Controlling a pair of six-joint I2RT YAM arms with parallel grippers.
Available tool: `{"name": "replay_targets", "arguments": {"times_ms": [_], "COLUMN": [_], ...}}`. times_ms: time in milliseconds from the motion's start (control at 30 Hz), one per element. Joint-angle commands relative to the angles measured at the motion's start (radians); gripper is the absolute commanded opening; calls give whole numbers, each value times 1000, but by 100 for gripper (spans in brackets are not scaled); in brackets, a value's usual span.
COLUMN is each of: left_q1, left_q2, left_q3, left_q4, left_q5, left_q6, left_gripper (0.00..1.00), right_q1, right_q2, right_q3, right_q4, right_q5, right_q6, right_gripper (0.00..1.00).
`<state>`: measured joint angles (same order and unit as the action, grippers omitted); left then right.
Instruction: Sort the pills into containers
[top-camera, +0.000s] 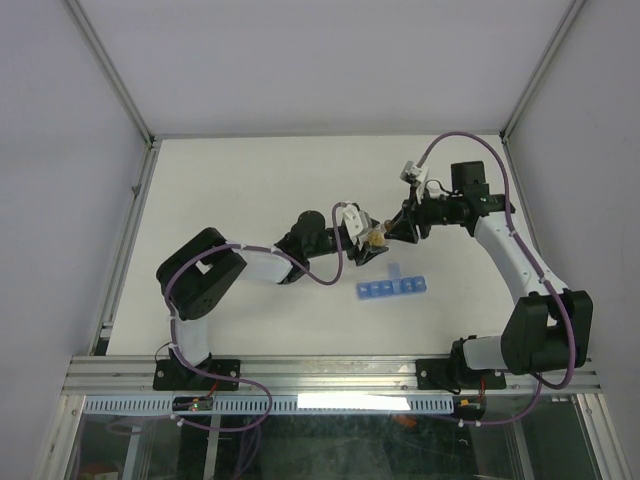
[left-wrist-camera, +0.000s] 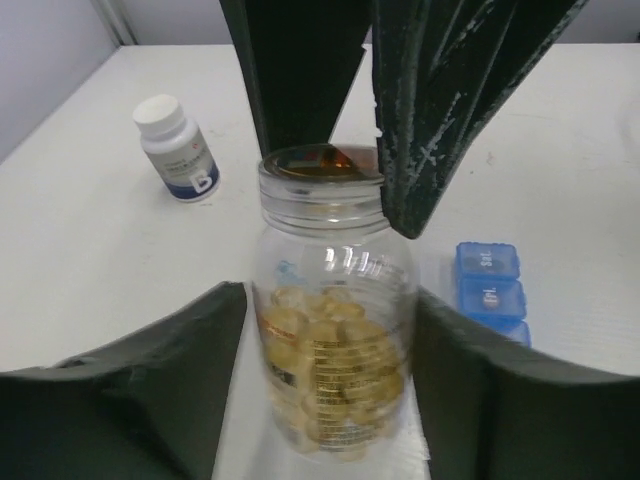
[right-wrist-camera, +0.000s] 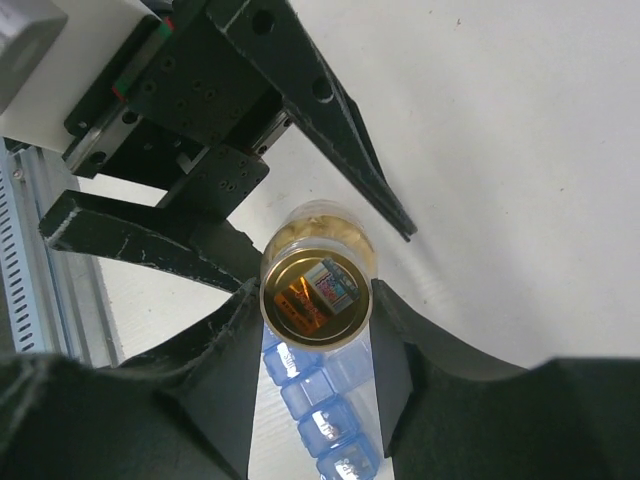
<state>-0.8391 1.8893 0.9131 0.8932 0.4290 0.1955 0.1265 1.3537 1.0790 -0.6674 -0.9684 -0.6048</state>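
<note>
A clear jar (left-wrist-camera: 330, 330) of yellow-tan pills (left-wrist-camera: 340, 360) is held upright above the table. My left gripper (left-wrist-camera: 330, 300) is closing on the jar's body. My right gripper (right-wrist-camera: 316, 295) is shut on the jar's gold-topped lid (right-wrist-camera: 312, 312), one finger on each side. In the top view the two grippers, left (top-camera: 362, 248) and right (top-camera: 388, 233), meet over the table's middle. The blue pill organizer (top-camera: 390, 288) lies flat just in front of them, one flap raised. It also shows under the jar in the right wrist view (right-wrist-camera: 325, 410) and to the jar's right in the left wrist view (left-wrist-camera: 488, 285).
A small white-capped bottle with a dark band (left-wrist-camera: 178, 148) stands on the table beyond and right of the jar. White walls with metal frame posts (top-camera: 130, 100) enclose the table on three sides.
</note>
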Motion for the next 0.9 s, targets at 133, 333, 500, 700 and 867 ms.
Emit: {"name": "replay_targets", "arguments": {"times_ms": [133,333,500,700,867], "left_q1": [-7,-3,-4,-4,-4], "left_q2": [-10,-33,-14,-11,-21], "left_q3": [43,45,98,107,101], "left_q4": [-31,-136,-254,-272,-263], "left_q5": [71,234,334,368,323], "left_q6": [39,124,155,149,129], "left_gripper": [9,0,0,0,0], "right_q1": [1,6,-3,-23,-63], "right_q2": [-45,-136,-242,-214,-228], "right_q3": [5,-103,-198,-165,-109], "right_q4": [-24,-139,-182,-240,-188], "right_q5": [-65,-44,24,4,-40], "right_q6": [-133,-537,-873,-881,-578], "right_gripper": [0,0,0,25,78]}}
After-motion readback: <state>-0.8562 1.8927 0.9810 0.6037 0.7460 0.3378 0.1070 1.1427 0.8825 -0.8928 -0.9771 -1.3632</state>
